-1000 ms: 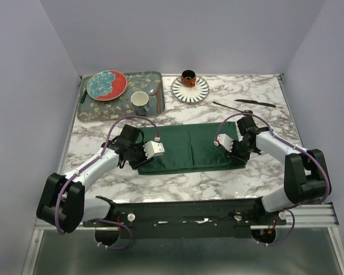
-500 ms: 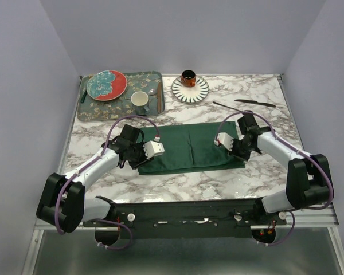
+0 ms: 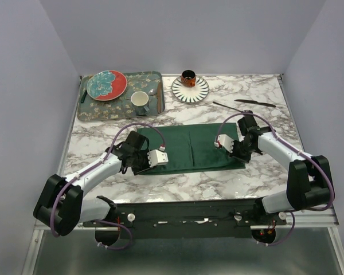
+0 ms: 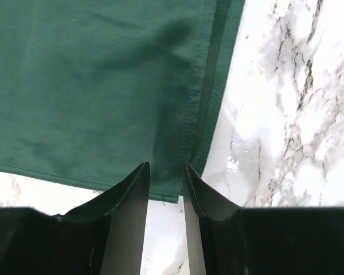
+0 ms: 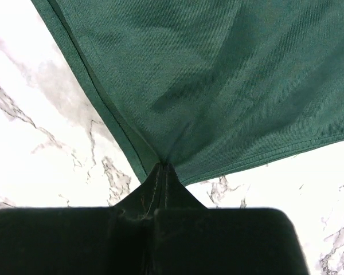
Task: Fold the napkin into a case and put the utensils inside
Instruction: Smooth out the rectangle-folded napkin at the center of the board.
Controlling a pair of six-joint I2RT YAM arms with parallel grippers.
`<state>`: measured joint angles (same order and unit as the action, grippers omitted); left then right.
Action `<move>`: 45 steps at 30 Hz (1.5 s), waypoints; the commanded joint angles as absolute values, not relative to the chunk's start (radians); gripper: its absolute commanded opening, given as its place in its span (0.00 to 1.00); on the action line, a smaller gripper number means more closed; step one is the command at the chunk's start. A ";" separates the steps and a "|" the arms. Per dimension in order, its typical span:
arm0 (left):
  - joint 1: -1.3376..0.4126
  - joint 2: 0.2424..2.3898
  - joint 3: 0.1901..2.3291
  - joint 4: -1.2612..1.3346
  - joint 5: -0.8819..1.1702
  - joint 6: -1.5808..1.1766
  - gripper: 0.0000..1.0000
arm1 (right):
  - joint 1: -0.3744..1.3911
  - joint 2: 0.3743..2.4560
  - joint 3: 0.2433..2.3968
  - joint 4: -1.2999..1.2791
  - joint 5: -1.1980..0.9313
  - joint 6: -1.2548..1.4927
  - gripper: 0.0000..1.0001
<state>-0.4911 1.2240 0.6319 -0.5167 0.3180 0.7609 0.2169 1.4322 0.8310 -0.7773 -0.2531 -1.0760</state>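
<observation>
As the cloth lies now: dark green, slightly shiny cloth napkin [image 3: 189, 150], flat on the white marble-patterned table [image 3: 178, 183]; a wide rectangle whose long axis runs from one gripper across to the other.
Right gripper [image 5: 162, 166]: fingers pressed together on the near corner at its end of the napkin. The fabric puckers into the tips and fans out ahead of them.
Left gripper [image 4: 165, 166]: fingers a narrow slot apart, low over the near corner at its end. The hemmed edge runs straight ahead out of the slot, with cloth on one side and bare table on the other. No pinch is visible and the fabric looks flat.
Key relation: one gripper at each short end, both on the near-side corners; the far long edge lies ahead of both.
Likely next move (judged): carry the near edge forward over the far edge to narrow the cloth. That needs both corners held, so the left fingers would have to close first.
Utensils: slim matte black spoon [image 3: 226, 107] and knife [image 3: 255, 103] lie on bare table beyond the right gripper, apart from the cloth and roughly parallel to its long axis. The right arm is nearer; the left is well apart.
Progress (judged): mid-fold; no slim case yet.
Risk (judged): a one-sided grip would skew the fold.
</observation>
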 commanded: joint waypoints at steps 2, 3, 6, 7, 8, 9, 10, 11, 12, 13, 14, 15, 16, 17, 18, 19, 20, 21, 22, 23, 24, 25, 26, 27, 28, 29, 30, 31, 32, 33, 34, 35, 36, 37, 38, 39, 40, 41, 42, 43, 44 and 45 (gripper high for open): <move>-0.511 1.212 0.604 -0.495 0.276 0.782 0.39 | 0.225 1.419 0.824 -0.810 -0.259 -1.097 0.01; -0.512 1.212 0.603 -0.494 0.276 0.782 0.39 | 0.227 1.420 0.824 -0.810 -0.259 -1.097 0.01; -0.512 1.213 0.598 -0.495 0.272 0.788 0.38 | 0.225 1.419 0.827 -0.825 -0.267 -1.097 0.01; -0.514 1.213 0.600 -0.495 0.270 0.790 0.38 | 0.225 1.417 0.828 -0.828 -0.270 -1.097 0.01; -0.514 1.212 0.600 -0.497 0.268 0.790 0.37 | 0.225 1.413 0.830 -0.833 -0.271 -1.098 0.01; -0.512 1.212 0.598 -0.497 0.265 0.790 0.37 | 0.225 1.411 0.836 -0.845 -0.281 -1.098 0.01; -0.514 1.207 0.600 -0.499 0.265 0.787 0.36 | 0.224 1.405 0.841 -0.853 -0.284 -1.100 0.01; -0.514 1.206 0.600 -0.499 0.268 0.782 0.36 | 0.224 1.404 0.845 -0.859 -0.288 -1.095 0.01; -0.514 1.204 0.604 -0.502 0.271 0.782 0.36 | 0.227 1.404 0.845 -0.867 -0.291 -1.095 0.01; -0.514 1.203 0.606 -0.508 0.276 0.779 0.36 | 0.226 1.405 0.847 -0.868 -0.290 -1.098 0.01; -0.514 1.201 0.609 -0.511 0.278 0.775 0.36 | 0.225 1.408 0.847 -0.870 -0.290 -1.100 0.01; -0.514 1.200 0.617 -0.514 0.282 0.772 0.36 | 0.225 1.410 0.844 -0.873 -0.291 -1.103 0.01; -0.512 1.197 0.620 -0.518 0.284 0.772 0.36 | 0.225 1.413 0.842 -0.876 -0.291 -1.101 0.01; -0.514 1.193 0.624 -0.526 0.287 0.767 0.36 | 0.225 1.414 0.841 -0.883 -0.296 -1.103 0.01; -0.512 1.192 0.630 -0.529 0.290 0.764 0.36 | 0.225 1.413 0.841 -0.887 -0.302 -1.104 0.01; -0.512 1.186 0.632 -0.532 0.294 0.764 0.36 | 0.225 1.411 0.836 -0.888 -0.304 -1.103 0.01; -0.511 1.186 0.635 -0.540 0.299 0.764 0.35 | 0.225 1.413 0.835 -0.891 -0.304 -1.107 0.01; -0.512 1.184 0.640 -0.543 0.302 0.762 0.35 | 0.227 1.411 0.831 -0.891 -0.304 -1.109 0.01; -0.512 1.186 0.641 -0.545 0.307 0.761 0.36 | 0.229 1.414 0.828 -0.891 -0.301 -1.111 0.01; -0.512 1.187 0.644 -0.546 0.308 0.761 0.35 | 0.229 1.417 0.824 -0.893 -0.298 -1.115 0.01; -0.512 1.190 0.647 -0.548 0.307 0.759 0.35 | 0.229 1.422 0.821 -0.894 -0.295 -1.115 0.01; -0.512 1.190 0.649 -0.549 0.313 0.759 0.35 | 0.230 1.422 0.818 -0.896 -0.296 -1.118 0.01; -0.511 1.192 0.649 -0.545 0.313 0.759 0.35 | 0.230 1.424 0.815 -0.893 -0.295 -1.117 0.01; -0.512 1.192 0.650 -0.545 0.314 0.759 0.35 | 0.233 1.430 0.807 -0.887 -0.288 -1.117 0.01; -0.512 1.193 0.652 -0.545 0.318 0.758 0.35 | 0.232 1.433 0.804 -0.881 -0.284 -1.117 0.01; -0.512 1.195 0.653 -0.546 0.322 0.756 0.35 | 0.233 1.437 0.801 -0.874 -0.279 -1.118 0.01; -0.512 1.195 0.658 -0.549 0.325 0.755 0.35 | 0.233 1.449 0.798 -0.874 -0.272 -1.123 0.01; -0.511 1.193 0.658 -0.548 0.327 0.756 0.35 | 0.233 1.453 0.793 -0.873 -0.265 -1.126 0.01; -0.512 1.192 0.658 -0.546 0.324 0.753 0.35 | 0.233 1.454 0.789 -0.868 -0.261 -1.135 0.01; -0.512 1.195 0.660 -0.545 0.322 0.749 0.35 | 0.233 1.456 0.779 -0.867 -0.255 -1.137 0.01; -0.514 1.201 0.660 -0.545 0.322 0.749 0.36 | 0.235 1.457 0.776 -0.865 -0.253 -1.138 0.02; -0.512 1.204 0.658 -0.543 0.319 0.749 0.36 | 0.235 1.460 0.773 -0.861 -0.250 -1.140 0.02; -0.512 1.209 0.657 -0.542 0.318 0.752 0.36 | 0.233 1.465 0.773 -0.862 -0.247 -1.140 0.02; -0.512 1.218 0.657 -0.541 0.316 0.755 0.37 | 0.235 1.476 0.776 -0.864 -0.245 -1.138 0.02; -0.514 1.224 0.655 -0.537 0.316 0.755 0.37 | 0.233 1.479 0.778 -0.865 -0.245 -1.137 0.02; -0.514 1.229 0.653 -0.534 0.310 0.756 0.37 | 0.235 1.485 0.779 -0.867 -0.244 -1.137 0.02; -0.512 1.242 0.653 -0.531 0.308 0.756 0.37 | 0.233 1.486 0.779 -0.867 -0.245 -1.138 0.02; -0.515 1.250 0.653 -0.526 0.305 0.756 0.37 | 0.233 1.489 0.779 -0.870 -0.244 -1.141 0.02; -0.515 1.258 0.653 -0.526 0.301 0.756 0.37 | 0.232 1.488 0.778 -0.870 -0.238 -1.144 0.02; -0.515 1.272 0.652 -0.522 0.292 0.756 0.37 | 0.233 1.489 0.776 -0.870 -0.236 -1.146 0.02; -0.517 1.276 0.652 -0.520 0.290 0.756 0.37 | 0.233 1.491 0.776 -0.868 -0.233 -1.147 0.02; -0.517 1.279 0.652 -0.517 0.291 0.759 0.37 | 0.232 1.491 0.776 -0.868 -0.233 -1.149 0.02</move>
